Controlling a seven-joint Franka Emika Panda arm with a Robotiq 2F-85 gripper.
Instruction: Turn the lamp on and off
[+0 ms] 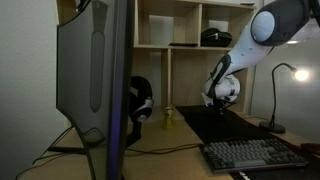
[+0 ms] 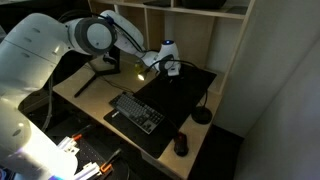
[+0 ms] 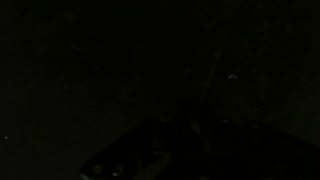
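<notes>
The lamp is slim and black, with a round base point(image 1: 275, 127), a thin stem and a curved top that ends in a small head point(image 1: 300, 73). It stands at the desk's far end in an exterior view. Its base also shows in an exterior view point(image 2: 202, 116). It is lit. My gripper point(image 1: 220, 102) hangs over the black desk mat point(image 1: 240, 125), well apart from the lamp, and also shows in an exterior view point(image 2: 171, 66). Its fingers are too small to tell whether they are open or shut. The wrist view is almost black.
A keyboard point(image 2: 135, 111) and a mouse point(image 2: 181, 145) lie at the desk's front. A large monitor point(image 1: 95, 70) stands beside headphones point(image 1: 141, 101) and a small yellow object point(image 1: 168, 117). Wooden shelves point(image 1: 185, 45) rise behind the desk.
</notes>
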